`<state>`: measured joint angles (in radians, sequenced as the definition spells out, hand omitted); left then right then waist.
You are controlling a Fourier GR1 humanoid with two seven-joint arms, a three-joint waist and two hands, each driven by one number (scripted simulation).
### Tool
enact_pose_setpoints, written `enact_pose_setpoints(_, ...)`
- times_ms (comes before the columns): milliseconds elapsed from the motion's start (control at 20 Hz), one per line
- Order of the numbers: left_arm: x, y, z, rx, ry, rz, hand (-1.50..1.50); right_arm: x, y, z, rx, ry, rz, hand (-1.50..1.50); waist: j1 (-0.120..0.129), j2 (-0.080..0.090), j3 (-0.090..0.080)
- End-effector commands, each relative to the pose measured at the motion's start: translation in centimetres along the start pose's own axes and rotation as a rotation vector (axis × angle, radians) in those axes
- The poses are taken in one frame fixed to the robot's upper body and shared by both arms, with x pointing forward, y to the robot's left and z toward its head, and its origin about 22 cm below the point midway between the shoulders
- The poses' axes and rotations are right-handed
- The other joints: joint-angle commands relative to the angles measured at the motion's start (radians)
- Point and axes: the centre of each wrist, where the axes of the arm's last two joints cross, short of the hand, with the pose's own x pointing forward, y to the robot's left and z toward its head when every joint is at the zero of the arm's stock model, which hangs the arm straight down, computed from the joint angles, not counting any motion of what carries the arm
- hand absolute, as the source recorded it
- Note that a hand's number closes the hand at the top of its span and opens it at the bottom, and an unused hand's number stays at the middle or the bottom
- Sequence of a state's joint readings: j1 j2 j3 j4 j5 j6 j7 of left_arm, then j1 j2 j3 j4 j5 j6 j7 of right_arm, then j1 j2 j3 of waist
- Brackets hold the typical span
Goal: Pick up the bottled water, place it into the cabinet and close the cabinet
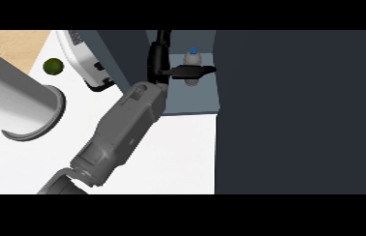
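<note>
The left hand [178, 71] is open beside the bottled water [191, 66], which stands inside the open cabinet [187, 104], on its grey shelf. Behind the forearm lies the white table [172, 157], with a green lime [53, 66] and a big grey cylinder [25, 104] farther left.

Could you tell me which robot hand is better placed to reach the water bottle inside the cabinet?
Apparently the left robot hand: it is already open beside the water bottle inside the open cabinet. No other hand shows.
</note>
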<state>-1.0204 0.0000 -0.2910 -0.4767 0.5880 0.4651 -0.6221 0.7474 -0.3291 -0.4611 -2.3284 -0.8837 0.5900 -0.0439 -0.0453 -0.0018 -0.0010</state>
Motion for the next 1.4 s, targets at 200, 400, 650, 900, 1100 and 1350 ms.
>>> enact_pose_setpoints(200, -1.5, -0.3, 5.7, -0.087, 0.036, 0.119, -1.5, 2.7, 2.8, -0.5, 0.022, -0.01, 0.075, -1.5, 0.038, -0.006, 0.0)
enact_pose_setpoints(400, -1.1, -1.6, 10.6, -0.078, 0.055, 0.159, -1.5, 2.0, 2.8, -0.7, 0.004, -0.014, 0.049, -1.5, 0.041, -0.006, 0.0)
enact_pose_setpoints(650, 0.5, -2.3, 14.7, -0.087, 0.067, 0.219, -1.5, 2.7, 3.0, -0.9, -0.02, -0.007, 0.088, -1.5, 0.058, -0.008, 0.0)
enact_pose_setpoints(900, 1.2, -0.7, 19.1, -0.124, 0.078, 0.269, 1.5, 2.5, 2.0, -0.2, 0.032, -0.003, 0.1, -1.5, 0.047, -0.006, 0.0)
enact_pose_setpoints(1100, 1.8, 1.7, 22.1, -0.209, 0.085, 0.276, 1.5, 1.2, 1.4, -1.4, 0.105, 0.035, 0.08, 1.5, 0.057, -0.002, 0.001)
enact_pose_setpoints(1350, 3.1, 6.6, 24.0, -0.205, 0.096, 0.226, 1.5, 2.6, 3.1, -1.3, 0.197, 0.081, 0.063, 1.5, 0.048, -0.006, 0.0)
